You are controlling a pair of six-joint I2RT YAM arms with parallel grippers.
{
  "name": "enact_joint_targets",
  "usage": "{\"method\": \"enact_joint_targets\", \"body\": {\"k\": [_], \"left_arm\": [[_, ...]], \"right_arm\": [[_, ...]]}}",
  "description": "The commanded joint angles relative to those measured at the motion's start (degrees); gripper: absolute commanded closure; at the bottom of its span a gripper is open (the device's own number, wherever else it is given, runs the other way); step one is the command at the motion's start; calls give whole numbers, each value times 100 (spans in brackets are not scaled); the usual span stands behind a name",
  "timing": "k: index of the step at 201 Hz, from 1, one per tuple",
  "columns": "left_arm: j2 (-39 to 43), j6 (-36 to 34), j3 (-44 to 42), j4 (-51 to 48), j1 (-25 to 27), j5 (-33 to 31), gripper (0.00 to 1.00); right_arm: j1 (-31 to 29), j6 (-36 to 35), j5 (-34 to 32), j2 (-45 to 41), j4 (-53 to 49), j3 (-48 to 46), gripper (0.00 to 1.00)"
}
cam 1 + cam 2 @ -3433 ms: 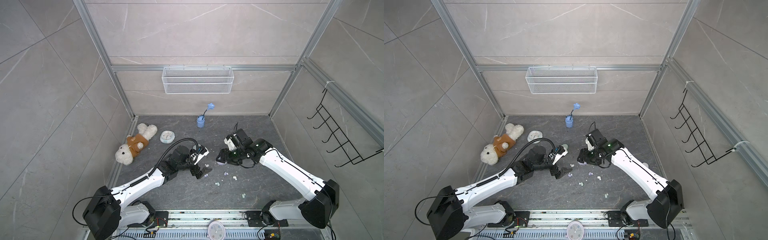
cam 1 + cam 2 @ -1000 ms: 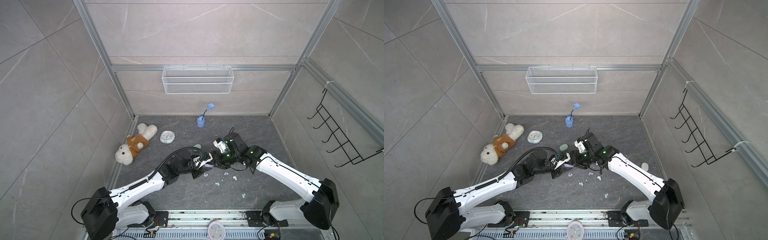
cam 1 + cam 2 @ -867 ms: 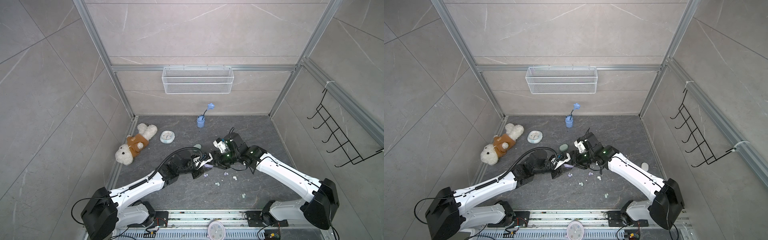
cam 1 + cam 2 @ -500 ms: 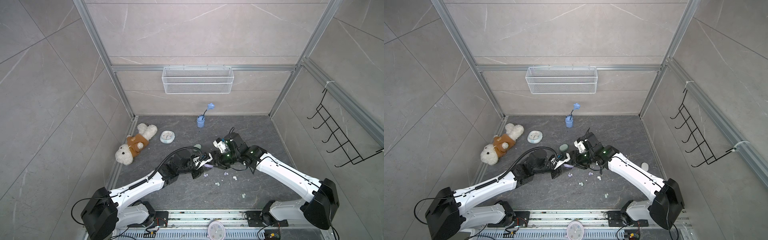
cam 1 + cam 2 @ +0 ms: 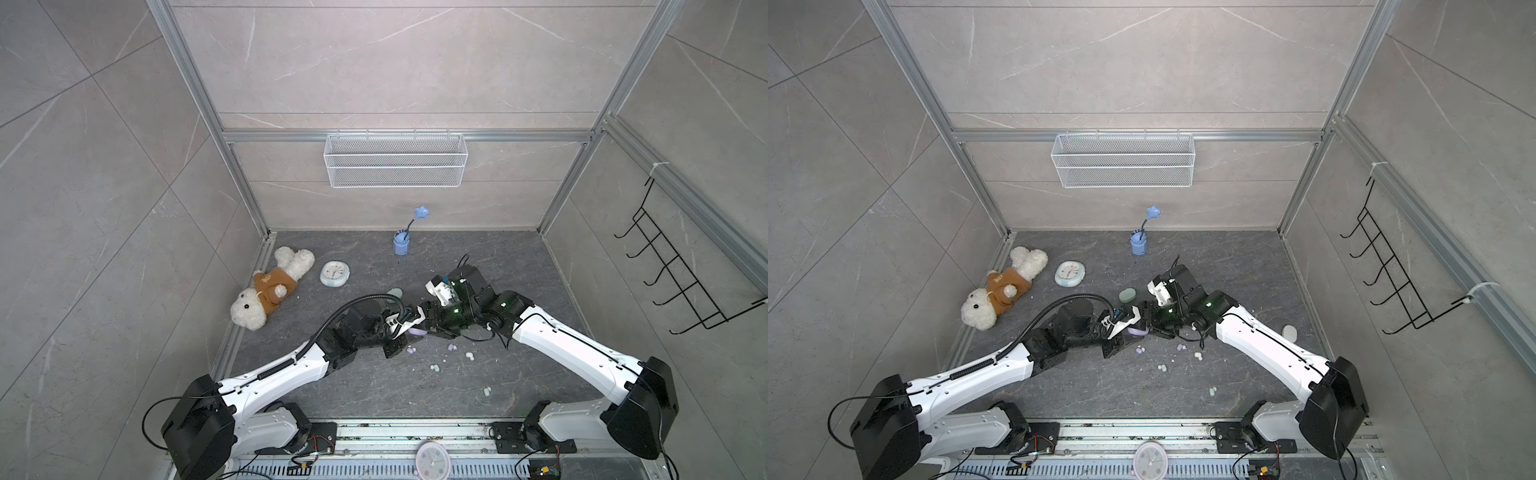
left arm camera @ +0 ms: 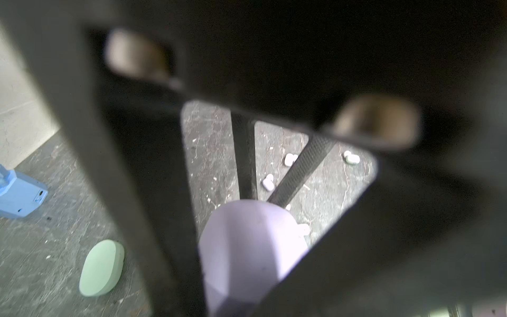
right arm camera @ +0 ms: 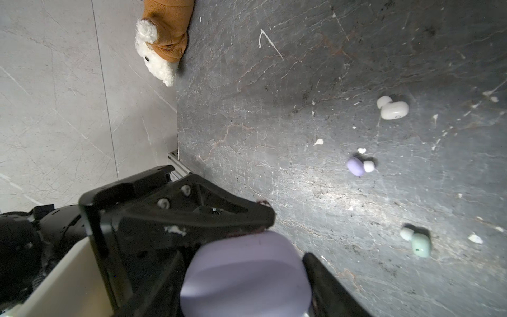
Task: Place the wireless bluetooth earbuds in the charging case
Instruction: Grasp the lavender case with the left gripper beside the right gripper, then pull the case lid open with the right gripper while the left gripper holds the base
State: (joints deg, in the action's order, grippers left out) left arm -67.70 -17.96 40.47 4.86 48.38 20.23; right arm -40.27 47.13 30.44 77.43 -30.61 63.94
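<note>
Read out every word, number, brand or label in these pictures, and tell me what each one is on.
Nothing can be read as text.
Dial of the floor clock: marks too small to read.
Dial of the pink clock by the front rail: marks too small to read.
Small mark on the bear's shirt: too blurred to read.

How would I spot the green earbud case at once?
From the blue flower pot by the back wall, come forward over the dark floor. The mint green case lies there: an oval, far bigger than the earbuds and, unlike the lavender case, untouched.
</note>
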Motion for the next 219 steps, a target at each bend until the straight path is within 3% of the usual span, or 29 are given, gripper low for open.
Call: {"method": "enact_joint_targets", "body": {"k": [1,74,109,129,167,219], "left_arm": [[170,-10,25,141,14,178,71],[244,371,-141,220,-22,139,73],[393,778,-319,463,-22,277,73],[514,1145,-382,778,-22,467,73],[709,1601,-280,1205,-30,1145,73],[715,1588,-118,1341,-46,1556,74]], "right_arm": [[-42,-99,-46,-188,-40,48,26],[123,-101,-475,-550,-432,-66,6],[330,-230,-687,-813,-750,39,1],[349,-962,-1056,-865,-1461,501,1],[297,-3446,-1489,-1252,-2557,1015,1],[-45,-4672,-1126,-1341,-2681,1470,1]]}}
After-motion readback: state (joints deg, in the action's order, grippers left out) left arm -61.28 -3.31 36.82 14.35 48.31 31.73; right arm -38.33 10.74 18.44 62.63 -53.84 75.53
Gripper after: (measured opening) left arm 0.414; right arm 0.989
